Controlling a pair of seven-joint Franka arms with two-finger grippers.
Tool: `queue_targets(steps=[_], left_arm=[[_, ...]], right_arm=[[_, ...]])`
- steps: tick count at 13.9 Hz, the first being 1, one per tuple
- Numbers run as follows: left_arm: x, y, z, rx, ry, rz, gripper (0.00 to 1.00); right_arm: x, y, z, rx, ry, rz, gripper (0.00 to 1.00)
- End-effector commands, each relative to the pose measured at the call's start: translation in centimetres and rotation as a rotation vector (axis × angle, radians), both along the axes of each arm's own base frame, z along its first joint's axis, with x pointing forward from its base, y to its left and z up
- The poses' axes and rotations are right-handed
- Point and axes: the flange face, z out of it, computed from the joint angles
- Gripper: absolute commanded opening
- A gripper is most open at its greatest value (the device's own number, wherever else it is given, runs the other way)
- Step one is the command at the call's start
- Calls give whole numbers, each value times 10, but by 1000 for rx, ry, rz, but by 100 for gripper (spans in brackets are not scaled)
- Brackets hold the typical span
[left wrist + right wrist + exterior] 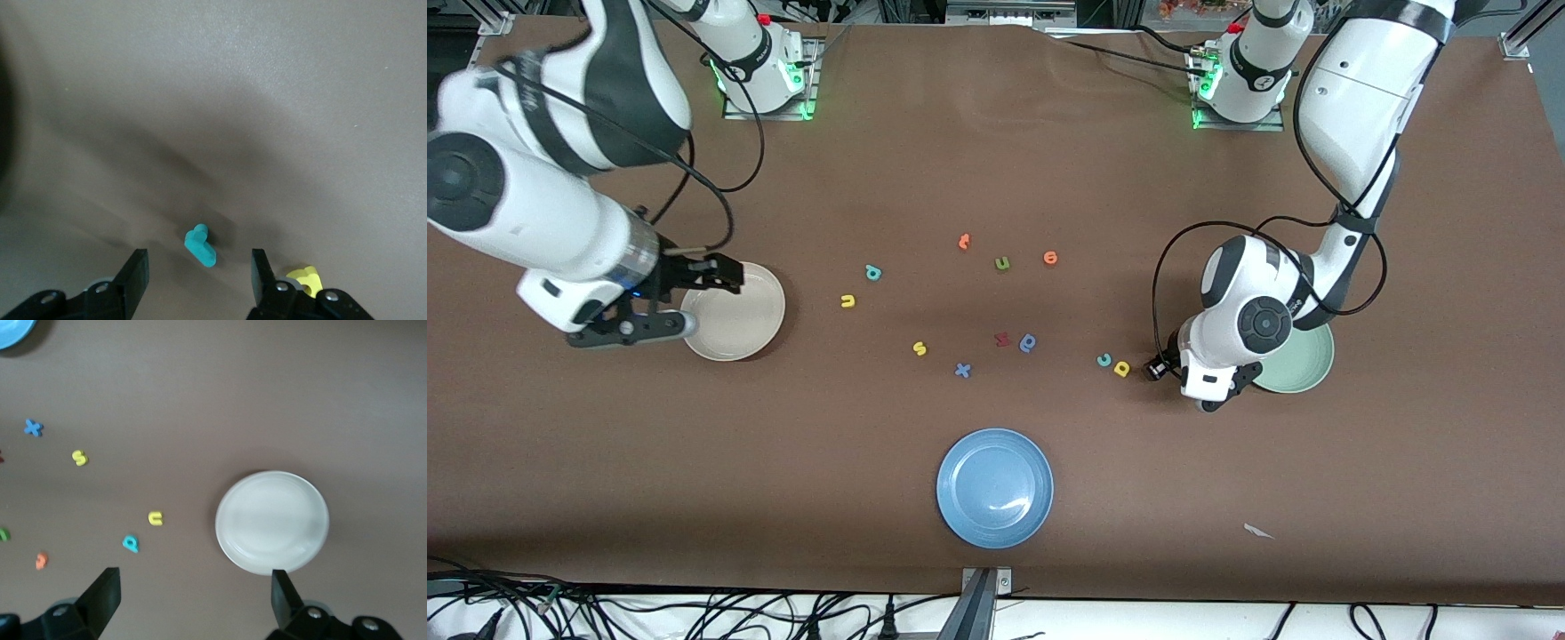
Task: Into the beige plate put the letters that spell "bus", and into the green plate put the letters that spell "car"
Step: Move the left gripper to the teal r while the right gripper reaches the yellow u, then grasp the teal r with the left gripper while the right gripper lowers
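I see the left arm coming from its base, bent at the elbow, with the wrist folded down low to the table surface. The left gripper (199, 270) points down and its two fingers (137, 267) stand apart with a clear gap between them. The right arm reaches out from its own base and is held higher, its forearm lying almost level. The right gripper (193, 590) hangs in the air, and I see its fingers (107, 587) spread wide apart, holding nothing. This arm is moving.
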Motion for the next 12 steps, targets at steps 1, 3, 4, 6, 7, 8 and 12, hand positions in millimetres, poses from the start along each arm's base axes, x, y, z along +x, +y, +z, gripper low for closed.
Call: queue_targets(steps=[1,3,4,6,7,8,12], left_arm=[[-1,-2,-2,-7,-7,27,65],[-1,-2,-3,-6,-5,27,54],[-1,-1,-3,-5,-6,28,52],[-3,-1,-5,-3,0,27,52],[-4,-1,-6,-3,2,27,52],[-4,-1,-6,-3,2,27,52],[-4,-1,-8,-2,2,27,49]], right_arm=[[-22,29,-34,30,-29,-27,100],[-34,47,-65,43,-58,-31,100],[-42,57,-79,54,-78,-15,100],[-60,68,-109,61,-101,15,100],[-65,68,-122,65,-111,17,100],[-68,67,-136,63,-119,24,100],[-95,68,-194,34,-145,100,100]])
